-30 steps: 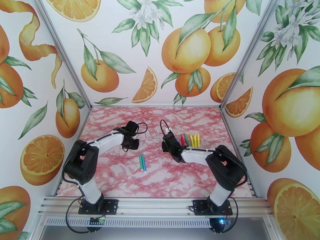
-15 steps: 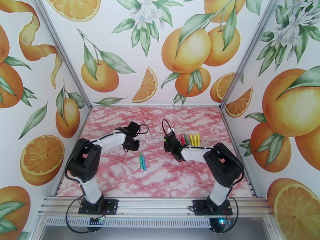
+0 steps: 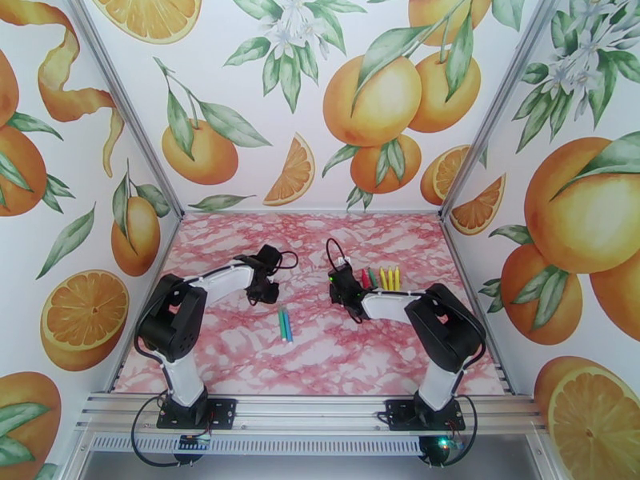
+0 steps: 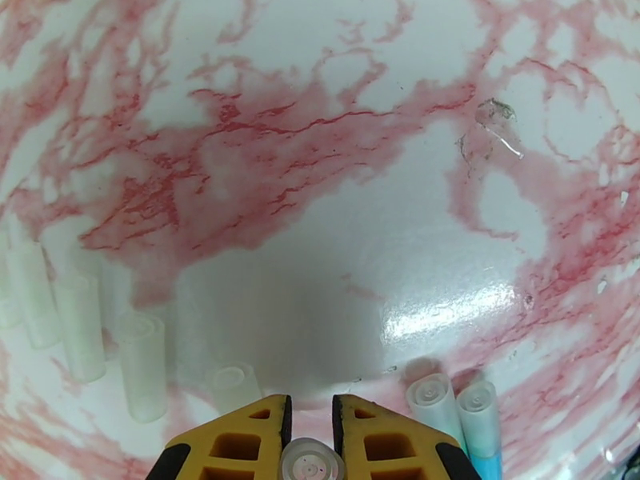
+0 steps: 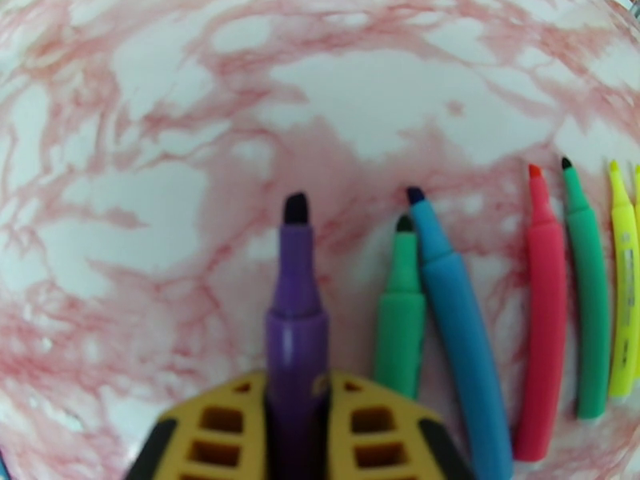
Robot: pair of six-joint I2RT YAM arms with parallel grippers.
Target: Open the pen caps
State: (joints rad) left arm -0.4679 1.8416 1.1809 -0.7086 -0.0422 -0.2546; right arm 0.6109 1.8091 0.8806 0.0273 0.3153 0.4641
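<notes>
One more pen is open. The right end effector (image 5: 296,384) pinches the purple pen (image 5: 296,314), dark tip bare. In the top view it sits closer to the row of bare-tipped pens (image 5: 464,314) than a second ago. The left elbow has drawn in.

The left end effector (image 4: 309,403) hangs low over the table (image 4: 320,154), fingers nearly together on a clear cap (image 4: 308,464). Several loose caps (image 4: 144,366) lie to its left.

Judgement: the pull is finished and both arms are carrying their halves to their piles. Two capped pens (image 4: 456,410) lie just beside the left end effector, likely the last ones left.
</notes>
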